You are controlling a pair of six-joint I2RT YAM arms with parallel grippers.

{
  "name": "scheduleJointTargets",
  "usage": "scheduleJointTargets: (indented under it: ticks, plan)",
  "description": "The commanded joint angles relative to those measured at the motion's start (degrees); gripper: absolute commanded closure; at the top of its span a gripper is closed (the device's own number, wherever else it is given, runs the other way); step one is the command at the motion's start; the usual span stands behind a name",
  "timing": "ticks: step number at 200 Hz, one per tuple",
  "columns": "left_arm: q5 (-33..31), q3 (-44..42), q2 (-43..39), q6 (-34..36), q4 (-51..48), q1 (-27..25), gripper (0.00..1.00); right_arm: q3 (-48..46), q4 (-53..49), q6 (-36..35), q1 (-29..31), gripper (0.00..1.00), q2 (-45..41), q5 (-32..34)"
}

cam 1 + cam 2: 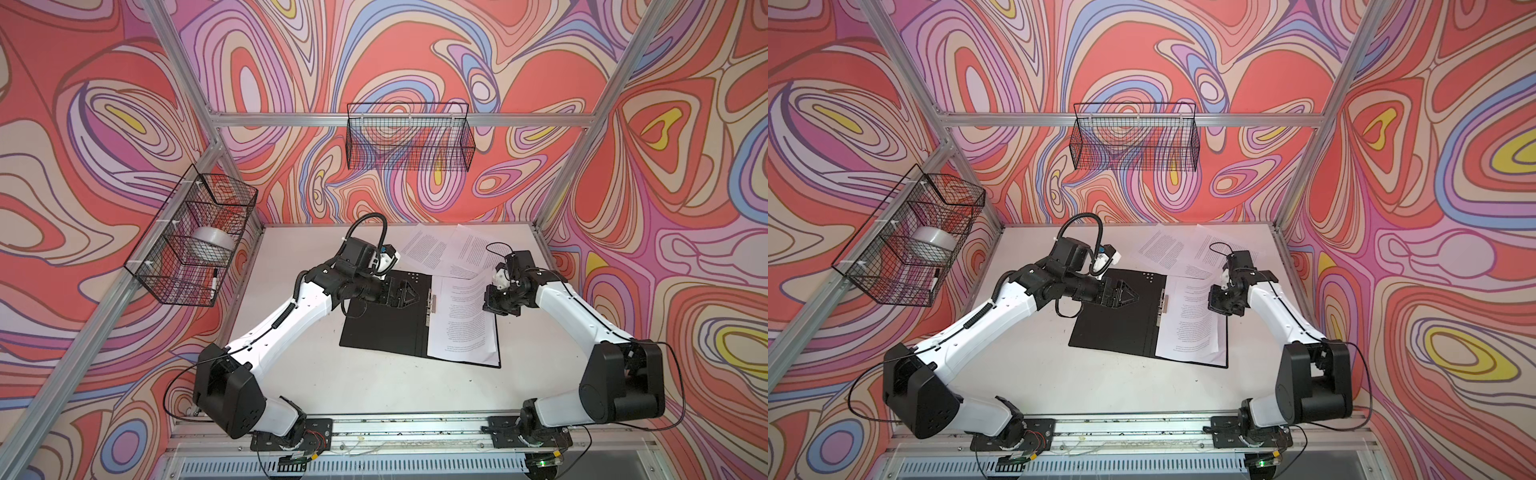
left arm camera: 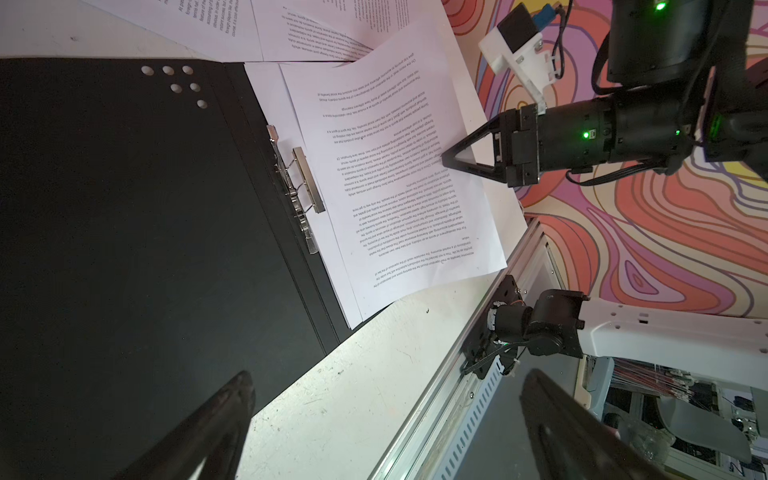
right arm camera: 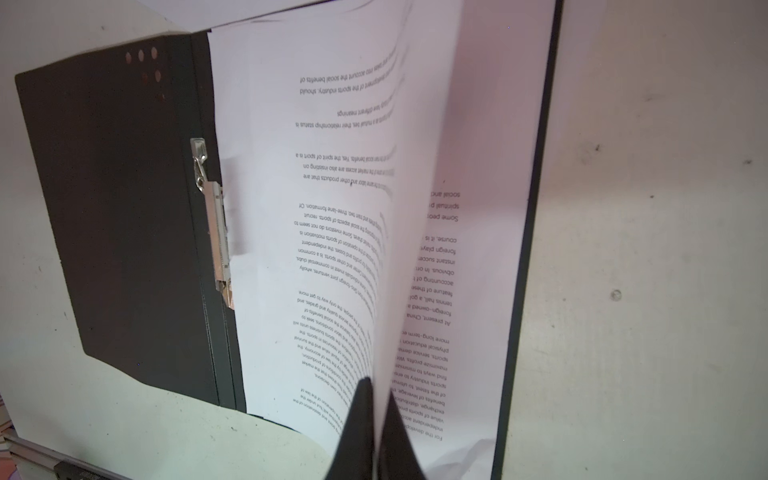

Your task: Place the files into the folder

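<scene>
The folder lies open on the table, black inside up, with a metal clip at its spine. Printed files rest on its right half. Two more sheets lie loose behind it. My right gripper is shut on the free edge of the top sheet, which bows up over the sheet below. My left gripper hovers open above the folder's bare left half and holds nothing.
A wire basket on the left wall holds a tape roll and a marker. Another wire basket hangs on the back wall. An aluminium rail with both arm bases runs along the table's front edge.
</scene>
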Motion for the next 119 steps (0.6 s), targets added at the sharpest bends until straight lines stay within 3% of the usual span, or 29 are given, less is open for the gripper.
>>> scheduleJointTargets:
  ticks: [1, 119]
  plan:
    - [0.7, -0.4, -0.6, 1.0, 0.0, 0.1, 0.00, 1.4, 1.1, -1.4, 0.0, 1.00, 1.6, -1.9]
    - [1.2, -0.4, 0.5, 0.8, -0.2, 0.1, 0.00, 0.8, 3.0, -1.8, 0.0, 1.00, 3.6, -3.9]
